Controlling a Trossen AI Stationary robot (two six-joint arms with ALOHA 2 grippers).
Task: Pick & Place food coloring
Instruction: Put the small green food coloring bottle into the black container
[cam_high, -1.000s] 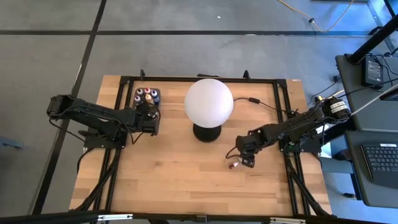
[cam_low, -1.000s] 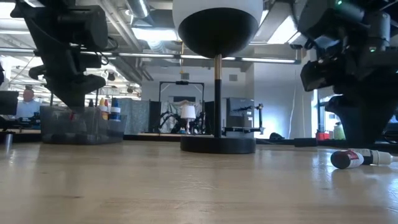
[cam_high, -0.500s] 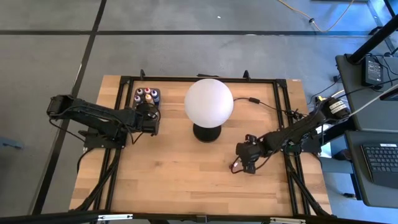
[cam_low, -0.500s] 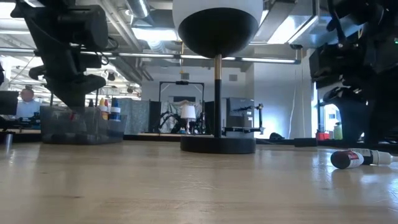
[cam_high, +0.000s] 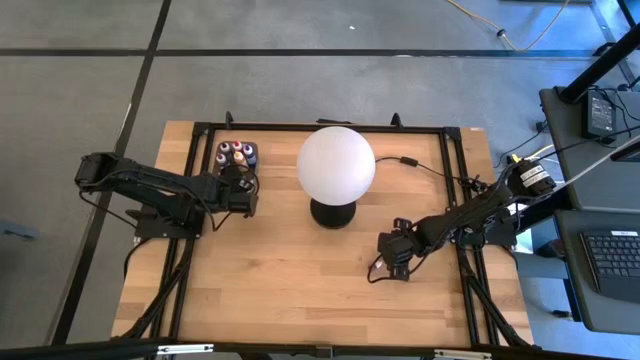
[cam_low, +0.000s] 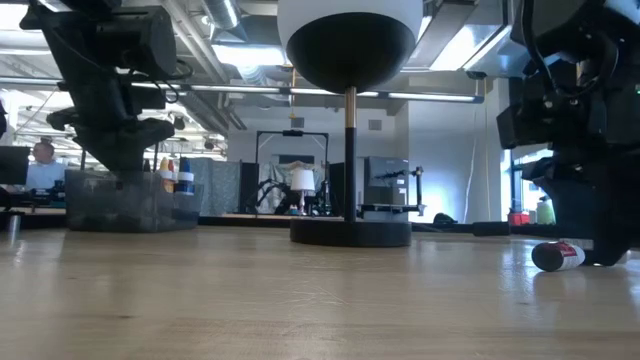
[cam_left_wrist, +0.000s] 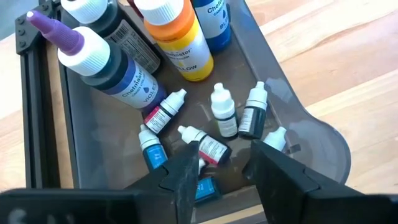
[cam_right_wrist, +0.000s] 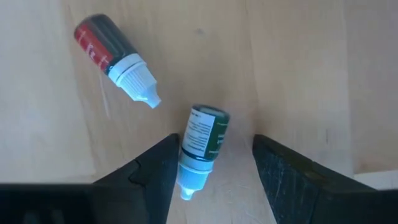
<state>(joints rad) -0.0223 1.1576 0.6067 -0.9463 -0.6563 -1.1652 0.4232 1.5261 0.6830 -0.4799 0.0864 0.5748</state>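
— What has shifted since a second ago?

— The right gripper (cam_high: 392, 268) has come down over the bare wood in front of the globe lamp (cam_high: 336, 163). The left gripper (cam_left_wrist: 225, 168) has stayed over the tray (cam_left_wrist: 314, 134) at the table's far left.

— What does the right one have beneath it?

— Two small dropper bottles lying on their sides. The green-labelled bottle (cam_right_wrist: 201, 144) has a white label and a white cap; the red-labelled bottle (cam_right_wrist: 111, 50) is dark with a white cap, its nozzle pointing toward the green one.

— Where do they lie against the fingers?

— The green-labelled bottle sits between the right gripper's spread fingers (cam_right_wrist: 149, 171), not gripped — the red-labelled bottle is just beyond, outside them.

— And the left side?

— Its fingers are spread too, holding nothing, above a cluster of tiny dropper bottles (cam_left_wrist: 224, 112) in the tray, beside an orange bottle (cam_left_wrist: 177, 37) and a violet bottle (cam_left_wrist: 106, 65).
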